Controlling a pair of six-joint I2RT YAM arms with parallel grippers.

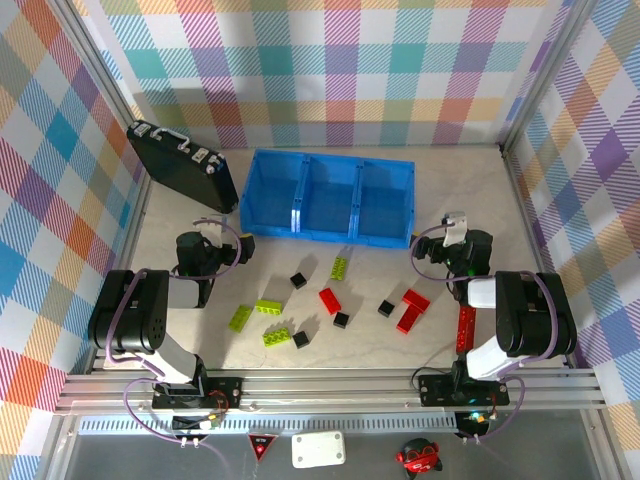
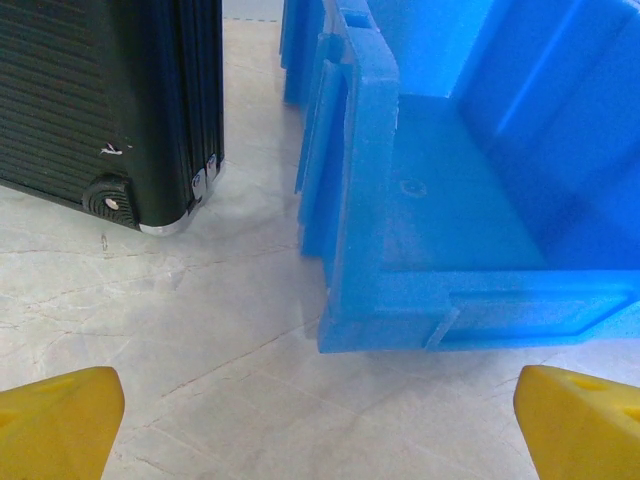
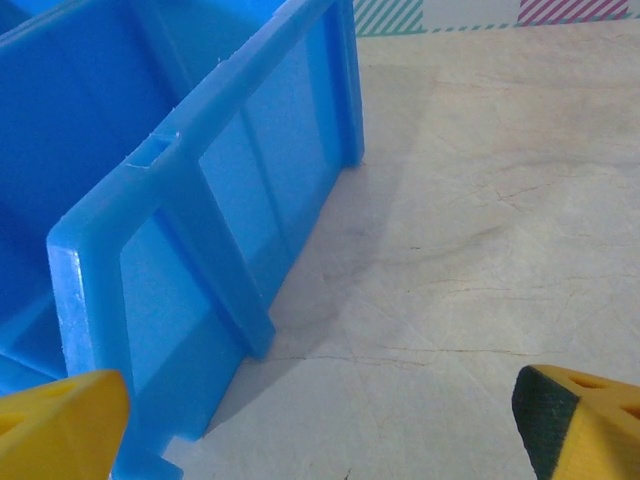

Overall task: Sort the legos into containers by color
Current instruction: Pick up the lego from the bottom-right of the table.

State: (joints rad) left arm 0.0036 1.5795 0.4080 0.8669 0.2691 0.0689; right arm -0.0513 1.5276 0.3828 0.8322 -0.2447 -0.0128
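The legos lie scattered on the table in front of the bin in the top view: lime-green bricks (image 1: 268, 307) (image 1: 339, 267), red bricks (image 1: 329, 300) (image 1: 410, 310) and tiny black cubes (image 1: 298, 280) (image 1: 386, 308). The containers are three joined compartments of a blue bin (image 1: 330, 195) at the back. My left gripper (image 1: 213, 232) stands open near the bin's left front corner (image 2: 380, 300), its yellow fingertips (image 2: 60, 425) wide apart over bare table. My right gripper (image 1: 457, 228) is open beside the bin's right end wall (image 3: 200, 230), nothing between its fingertips (image 3: 575, 420).
A black case with metal latches (image 1: 182, 165) leans at the back left, close to the bin (image 2: 110, 100). A long red stick (image 1: 466, 327) lies by the right arm's base. Checkered walls close in the table on three sides.
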